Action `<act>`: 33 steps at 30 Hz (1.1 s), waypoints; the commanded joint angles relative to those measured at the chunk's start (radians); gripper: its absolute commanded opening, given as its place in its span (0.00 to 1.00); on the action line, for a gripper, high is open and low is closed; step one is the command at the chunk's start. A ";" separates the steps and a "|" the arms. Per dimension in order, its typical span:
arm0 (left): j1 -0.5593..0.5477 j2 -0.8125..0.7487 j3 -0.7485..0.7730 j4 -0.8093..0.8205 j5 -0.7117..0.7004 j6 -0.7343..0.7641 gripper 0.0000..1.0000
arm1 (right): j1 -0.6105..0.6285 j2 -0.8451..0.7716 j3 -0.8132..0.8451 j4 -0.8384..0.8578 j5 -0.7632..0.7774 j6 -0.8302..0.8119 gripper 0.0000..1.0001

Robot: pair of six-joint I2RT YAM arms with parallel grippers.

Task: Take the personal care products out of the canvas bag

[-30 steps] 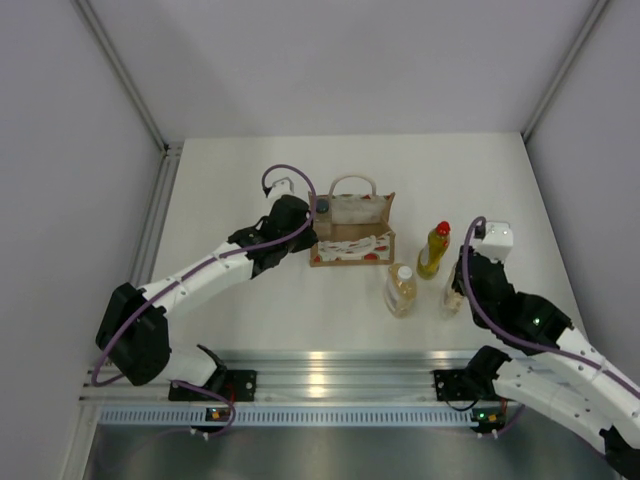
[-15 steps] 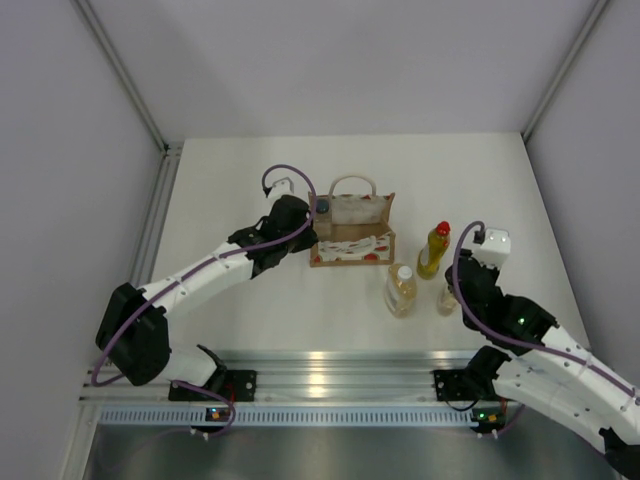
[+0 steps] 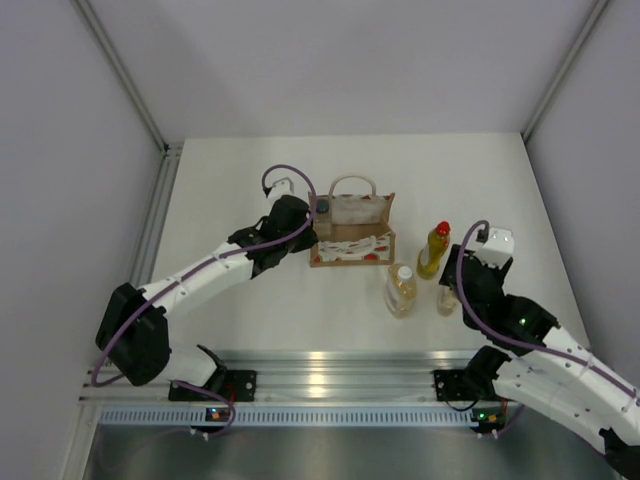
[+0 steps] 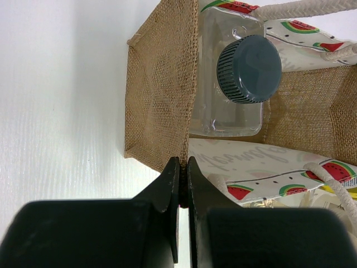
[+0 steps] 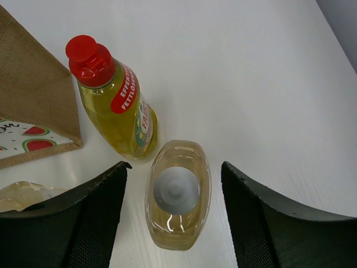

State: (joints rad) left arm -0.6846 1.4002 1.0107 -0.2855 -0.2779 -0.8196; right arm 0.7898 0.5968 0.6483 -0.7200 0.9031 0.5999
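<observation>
Left jaws: my left gripper (image 4: 182, 167) was pinched shut on the canvas bag (image 4: 159, 84) side wall.
Right jaws: my right gripper (image 5: 174, 165) stood open astride the white-capped clear bottle (image 5: 177, 192), touching neither side.
Out: that one, the second clear bottle (image 3: 401, 290) and the red-capped yellow bottle (image 5: 114, 103) stood on the table (image 5: 251, 67).
Left: the squarish dark-capped bottle (image 4: 240, 84) sat inside the bag.

The yellow bottle (image 5: 120, 114) carries a red band (image 5: 127, 90) just below its red cap (image 5: 89, 58), with white capitals reading "EFFEKTIV" over "FETTLÖSE…", the ends curving out of sight. Further below the cap a logo (image 5: 143, 127) is too blurred to read. The canvas bag (image 4: 159, 95) has grey script on its white panel (image 4: 251, 170), but it is illegible.
</observation>
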 commanded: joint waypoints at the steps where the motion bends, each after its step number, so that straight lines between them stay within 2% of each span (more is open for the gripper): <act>1: -0.009 -0.043 0.019 0.043 0.005 0.005 0.00 | 0.009 -0.003 0.074 0.064 0.011 -0.015 0.67; 7: -0.009 -0.049 0.022 0.042 0.002 0.014 0.00 | 0.009 -0.011 0.151 0.062 -0.036 -0.051 0.68; 11: -0.009 -0.053 0.022 0.042 -0.007 0.011 0.00 | 0.011 0.030 0.220 0.097 -0.148 -0.110 0.68; 16: -0.007 -0.052 0.023 0.042 -0.018 0.007 0.01 | 0.011 0.135 0.312 0.226 -0.297 -0.209 0.69; 20: -0.007 -0.046 0.029 0.042 -0.021 0.005 0.04 | 0.014 0.347 0.413 0.303 -0.482 -0.245 0.68; 23: -0.009 -0.044 0.037 0.040 -0.020 0.005 0.08 | 0.022 0.502 0.490 0.361 -0.538 -0.244 0.68; 28: -0.009 -0.041 0.048 0.042 -0.015 0.007 0.08 | 0.031 0.752 0.641 0.409 -0.564 -0.203 0.67; 33: -0.007 -0.040 0.051 0.042 -0.017 0.005 0.07 | 0.043 0.931 0.767 0.410 -0.547 -0.154 0.66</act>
State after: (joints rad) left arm -0.6872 1.3975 1.0119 -0.2920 -0.2825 -0.8124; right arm 0.8062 1.4708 1.3224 -0.3847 0.3668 0.4065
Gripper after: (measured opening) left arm 0.092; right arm 0.665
